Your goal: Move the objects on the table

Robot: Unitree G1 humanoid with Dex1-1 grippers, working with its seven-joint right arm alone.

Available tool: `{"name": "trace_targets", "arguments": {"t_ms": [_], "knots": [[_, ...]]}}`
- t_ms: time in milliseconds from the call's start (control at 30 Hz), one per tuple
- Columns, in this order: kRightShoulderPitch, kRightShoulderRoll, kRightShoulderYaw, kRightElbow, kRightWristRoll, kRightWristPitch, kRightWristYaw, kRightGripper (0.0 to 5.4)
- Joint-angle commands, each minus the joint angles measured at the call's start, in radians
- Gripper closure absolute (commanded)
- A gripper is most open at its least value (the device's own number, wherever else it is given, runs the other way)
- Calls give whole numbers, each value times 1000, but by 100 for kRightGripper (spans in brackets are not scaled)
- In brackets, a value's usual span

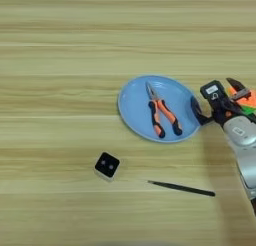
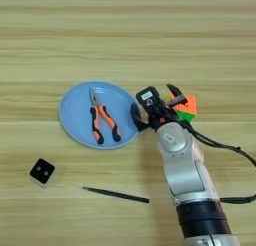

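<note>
A round light-blue plate point(image 1: 134, 105) lies right of the table's centre with orange-and-black-handled pliers point(image 1: 161, 113) on it, jaws pointing away. Just right of the plate my right gripper point(image 2: 155, 105) stands open. Its left finger point(image 2: 134, 116) is at the plate's right rim, and its right finger point(image 2: 176, 93) lies over the left corner of the orange, green and yellow puzzle cube point(image 2: 187, 106). Nothing is held between the fingers. A small black-topped block with two dots point(image 1: 107, 165) sits nearer, to the left. A thin black stick point(image 1: 182, 188) lies to its right.
My silver forearm point(image 2: 182, 165) comes up from the bottom right, with a black cable point(image 2: 225, 146) looping off its right side. The light wooden table point(image 1: 60, 65) fills the whole view.
</note>
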Motion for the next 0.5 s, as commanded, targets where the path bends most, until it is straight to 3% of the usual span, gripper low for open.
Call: {"name": "trace_targets", "arguments": {"t_ms": [33,100,200,233,367,467,500], "knots": [[-42,-11,-31,-129,56,-175,-10,4],[-24,12,-36,-181,133,-252,31,4],[21,57,-33,-278,338,-362,153,4],[34,63,-27,-295,379,-378,184,4],[89,65,17,-318,460,-455,298,4],[114,69,46,-319,499,-467,357,4],[127,49,65,-321,514,-438,398,4]]}}
